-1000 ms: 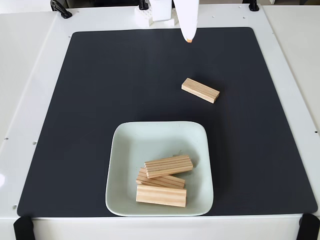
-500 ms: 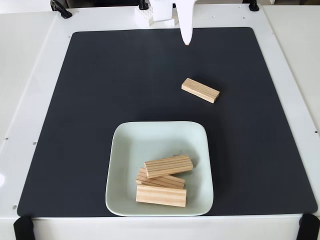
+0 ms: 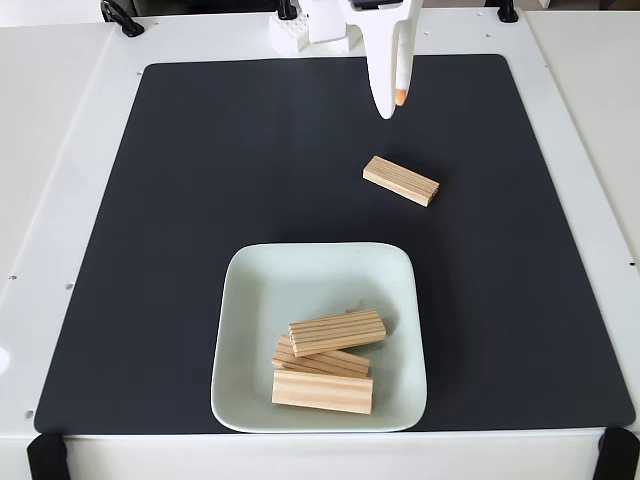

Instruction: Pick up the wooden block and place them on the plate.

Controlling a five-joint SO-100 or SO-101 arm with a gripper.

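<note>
Gripper [image 3: 390, 105] is hanging over the far end of the dark mat [image 3: 200, 200], tip pointing down, holding nothing. Fingers are looking partly open, as two separate tips, with an orange pad showing. One wooden block [image 3: 401, 181] is lying flat on the mat, angled, near the tip, on the side toward the camera, not touching it. Plate [image 3: 250, 300] is sitting at the near edge of the mat. Three blocks are lying in it: near one [image 3: 322, 392], middle one [image 3: 320, 362], top one [image 3: 337, 332] resting across the middle one.
</note>
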